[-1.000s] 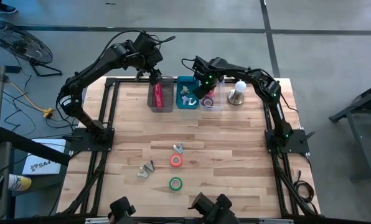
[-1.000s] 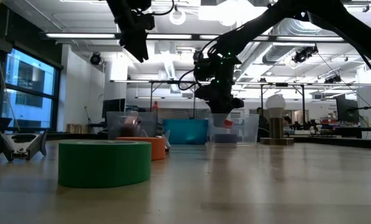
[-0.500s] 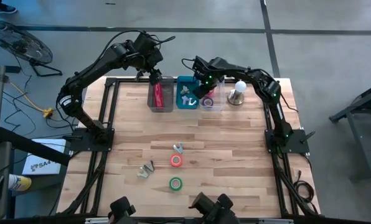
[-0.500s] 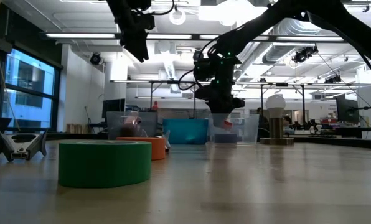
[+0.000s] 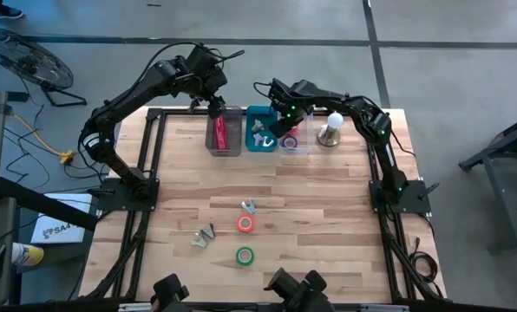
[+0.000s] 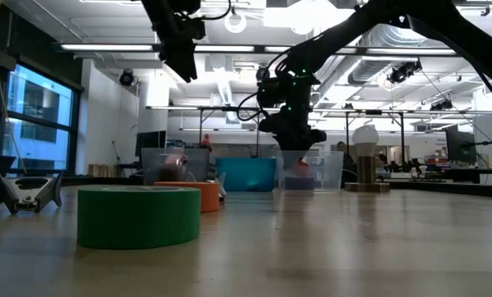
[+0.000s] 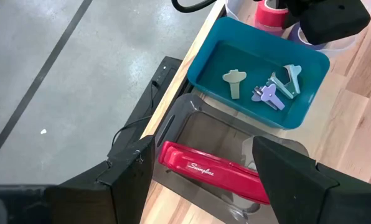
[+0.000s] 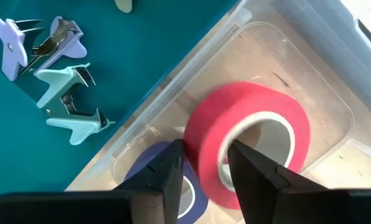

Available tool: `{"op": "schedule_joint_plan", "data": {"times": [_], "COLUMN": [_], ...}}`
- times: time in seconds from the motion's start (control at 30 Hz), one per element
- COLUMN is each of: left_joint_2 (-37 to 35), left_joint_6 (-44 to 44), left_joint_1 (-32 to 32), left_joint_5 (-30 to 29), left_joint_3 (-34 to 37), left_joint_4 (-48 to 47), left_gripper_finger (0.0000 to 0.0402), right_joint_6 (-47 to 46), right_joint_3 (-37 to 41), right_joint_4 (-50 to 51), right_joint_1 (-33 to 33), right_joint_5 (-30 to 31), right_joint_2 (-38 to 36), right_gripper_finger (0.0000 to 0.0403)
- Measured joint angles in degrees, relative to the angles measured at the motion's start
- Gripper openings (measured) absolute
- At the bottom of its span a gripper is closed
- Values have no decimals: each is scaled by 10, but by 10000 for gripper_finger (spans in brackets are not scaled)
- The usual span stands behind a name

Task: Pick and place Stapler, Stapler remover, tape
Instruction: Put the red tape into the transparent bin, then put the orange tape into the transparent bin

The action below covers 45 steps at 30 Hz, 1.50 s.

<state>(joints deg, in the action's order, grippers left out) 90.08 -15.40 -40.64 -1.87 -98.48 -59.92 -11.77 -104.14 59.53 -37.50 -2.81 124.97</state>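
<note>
My right gripper [image 8: 204,165] points down into the clear bin [image 8: 310,81] at the table's far edge, open. A red tape roll [image 8: 254,118] sits tilted under it, one finger over the pale core and one outside the wall. A purple roll [image 8: 188,196] lies beside the red one. My left gripper [image 7: 204,155] hangs open above the grey bin [image 5: 226,143], where the red stapler [image 7: 210,171] lies flat. Staple removers [image 7: 272,90] lie in the teal bin [image 5: 260,143]. An orange-red roll [image 5: 245,224] and a green roll [image 5: 245,256] lie flat on the table. My right gripper's fingers straddle the red roll's wall [image 8: 207,168] from above, one finger [image 8: 254,171] in the core and the other [image 8: 167,177] outside. The roll looks blurred, and I cannot tell whether either finger touches it.
Two more staple removers [image 5: 248,205] [image 5: 205,234] lie on the table near the loose rolls. A white bulb on a stand [image 5: 330,128] is just right of the clear bin. The three bins stand side by side along the far edge.
My right gripper has opened over the clear bin without moving away. The red roll has sunk a little lower in the bin.
</note>
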Motion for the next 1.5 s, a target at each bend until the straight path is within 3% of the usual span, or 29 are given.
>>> {"op": "schedule_joint_plan", "data": {"times": [0.5,1.0,1.5], "left_joint_2": [0,0,0], "left_joint_6": [0,0,0], "left_joint_1": [0,0,0], "left_joint_5": [0,0,0], "left_joint_3": [0,0,0], "left_joint_4": [0,0,-3], "left_gripper_finger": [263,263,263], "right_joint_6": [-2,9,17], "right_joint_3": [0,0,-1], "right_joint_4": [6,8,-6], "right_joint_1": [0,0,0], "right_joint_5": [34,29,22], "right_joint_2": [0,-4,-78], "right_gripper_finger": [158,159,159]}}
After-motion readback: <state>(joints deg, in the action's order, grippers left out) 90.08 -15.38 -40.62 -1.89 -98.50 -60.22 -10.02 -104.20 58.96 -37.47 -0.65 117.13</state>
